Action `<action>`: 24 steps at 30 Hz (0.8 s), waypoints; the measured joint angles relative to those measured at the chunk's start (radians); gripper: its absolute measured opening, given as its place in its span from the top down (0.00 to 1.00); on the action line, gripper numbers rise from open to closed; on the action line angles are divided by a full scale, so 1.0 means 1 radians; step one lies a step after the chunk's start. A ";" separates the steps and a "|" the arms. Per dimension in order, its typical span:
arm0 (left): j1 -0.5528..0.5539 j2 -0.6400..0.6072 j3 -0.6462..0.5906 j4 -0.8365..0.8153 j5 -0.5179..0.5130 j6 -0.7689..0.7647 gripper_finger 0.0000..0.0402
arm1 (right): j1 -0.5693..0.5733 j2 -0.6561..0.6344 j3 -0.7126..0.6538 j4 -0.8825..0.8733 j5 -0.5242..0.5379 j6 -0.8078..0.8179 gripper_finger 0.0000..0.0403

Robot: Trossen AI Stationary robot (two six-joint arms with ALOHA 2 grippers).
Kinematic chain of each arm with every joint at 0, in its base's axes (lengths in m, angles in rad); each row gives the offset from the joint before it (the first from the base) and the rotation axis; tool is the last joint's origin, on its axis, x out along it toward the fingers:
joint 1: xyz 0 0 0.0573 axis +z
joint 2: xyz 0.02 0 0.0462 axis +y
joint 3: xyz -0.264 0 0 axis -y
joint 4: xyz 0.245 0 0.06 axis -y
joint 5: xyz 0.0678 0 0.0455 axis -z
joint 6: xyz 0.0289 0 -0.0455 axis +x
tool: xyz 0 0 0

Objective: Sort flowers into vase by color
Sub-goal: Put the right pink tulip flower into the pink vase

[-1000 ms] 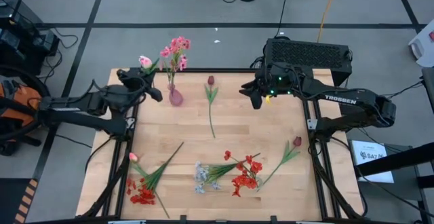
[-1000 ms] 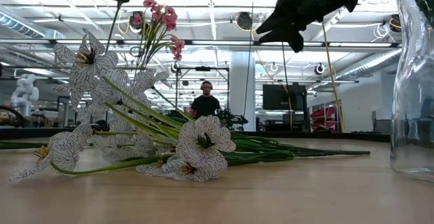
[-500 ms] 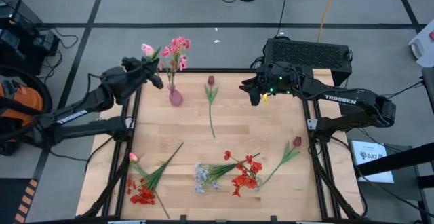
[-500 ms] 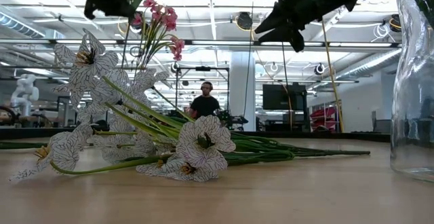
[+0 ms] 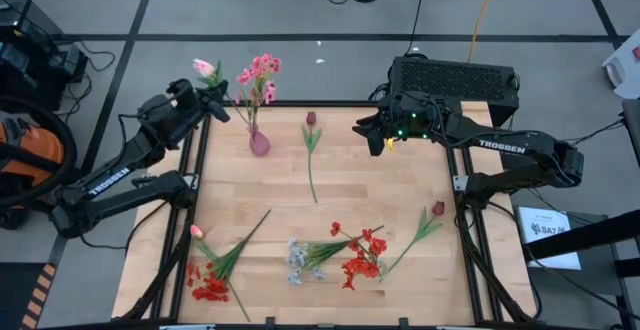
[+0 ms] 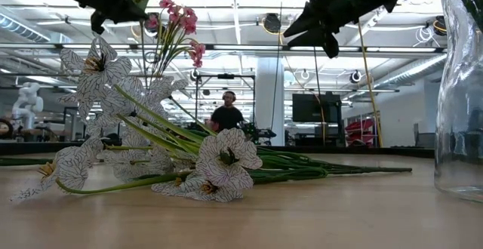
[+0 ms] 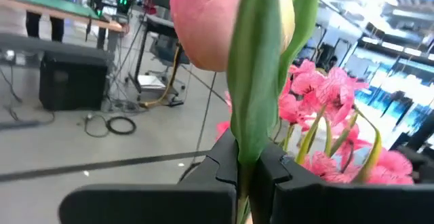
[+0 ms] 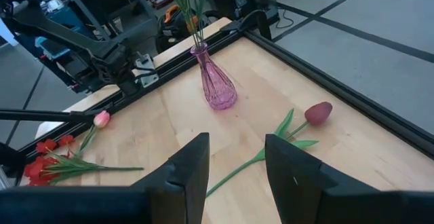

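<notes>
The left gripper (image 5: 200, 98), jaws pinching the stem of a pink bud (image 5: 203, 67), sits just beside the pink vase (image 5: 259, 142) at the desk's (image 5: 400, 190) far-left corner, stem upright. The right gripper (image 5: 368, 136), jaws spread, waits farther away.

Pale wooden table (image 5: 380, 185) with black frame is carrying a small translucent pink vase (image 5: 259, 143) near its far edge. Long green-stemmed artificial flowers are lying flat: maroon tulip (image 5: 311, 120) mid-table, red sprays (image 5: 358, 257) and a pale blue-white bunch (image 5: 297, 261) along the near edge.
</notes>
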State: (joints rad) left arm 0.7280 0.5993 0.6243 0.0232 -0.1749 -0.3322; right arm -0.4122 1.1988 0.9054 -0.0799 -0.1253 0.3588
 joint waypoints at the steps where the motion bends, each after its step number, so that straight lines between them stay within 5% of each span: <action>1: 0.000 -0.001 0.000 0.005 0.000 -0.003 0.98 | 0.000 0.000 0.000 0.000 0.000 0.000 0.67; 24: -0.002 -0.043 0.053 -0.115 0.011 -0.055 0.98 | 0.000 0.000 0.000 -0.001 0.000 0.023 0.67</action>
State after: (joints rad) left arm 0.7261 0.5561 0.6769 -0.0922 -0.1638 -0.3872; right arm -0.4122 1.1988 0.9054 -0.0807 -0.1257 0.3813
